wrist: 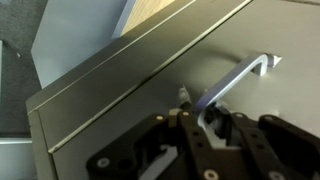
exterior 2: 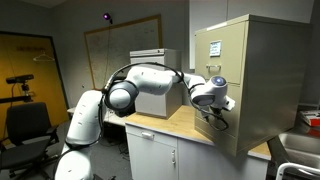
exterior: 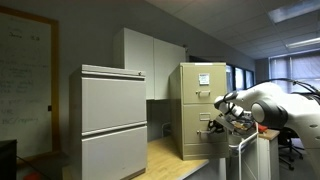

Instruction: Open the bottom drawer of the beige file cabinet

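Right at the fingertips in the wrist view, the silver pull (wrist: 240, 78) runs up and away from the gripper (wrist: 203, 112), and its near end drops in between the two fingers (wrist: 187, 125). The jaws are drawn in narrow, one on either side of that bar, but whether they actually pinch it I cannot tell from this angle. Just behind the pull is the bottom drawer (wrist: 270, 120), its beige front at a slant to the gripper. Its top edge lies tight to the seam, so it reads as closed.

Out in an exterior view, the gripper (exterior 2: 216, 112) is up against the lower half of the beige file cabinet (exterior 2: 278, 70), with the white arm (exterior 2: 150, 82) stretching away behind it. Above the gripper, on the upper drawer front, hangs a white paper (exterior 2: 213, 45). Below the gripper, the wooden counter (exterior 2: 170, 125) carries the cabinet.

In an exterior view again, the gripper sits at that same lower drawer. Well beyond it, past the beige cabinet, stands a wider light-grey cabinet (exterior: 112, 110).
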